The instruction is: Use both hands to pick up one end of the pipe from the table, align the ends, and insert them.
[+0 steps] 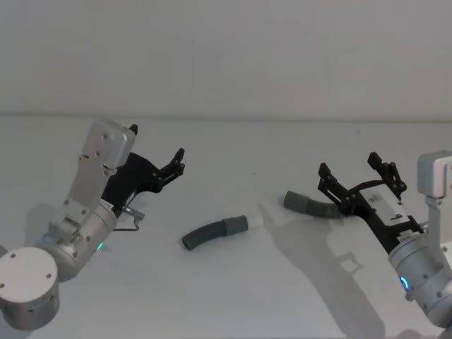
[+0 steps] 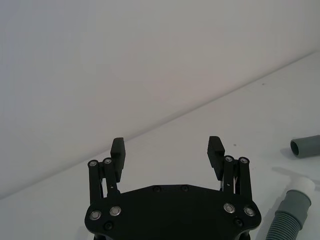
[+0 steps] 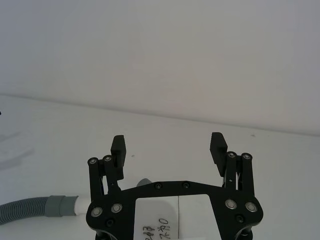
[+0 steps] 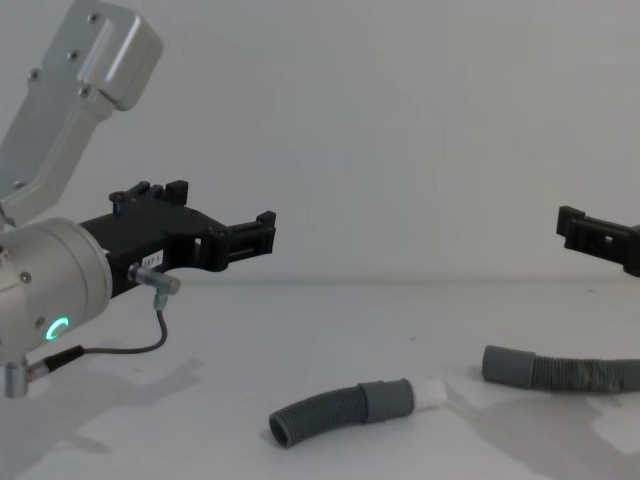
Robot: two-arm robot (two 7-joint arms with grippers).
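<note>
Currently: left claw (image 2: 166, 145), fingers spread wide, empty, at 10 o'clock from the plug-tipped hose (image 1: 212, 233). Right claw (image 3: 168, 141), likewise spread and empty, at 3 o'clock, over the socket hose (image 1: 311, 205). Both hoses flat on the table (image 1: 233, 296), collars near, apart.

The left pincer (image 2: 167, 147) and right pincer (image 3: 168, 145) were black, angular and studded with silver screws (image 2: 115, 211). The left wrist (image 4: 50, 290) was a silver cylinder lit green, with a thin grey cable (image 4: 130, 345); the right wrist (image 1: 424, 272) glowed blue.
</note>
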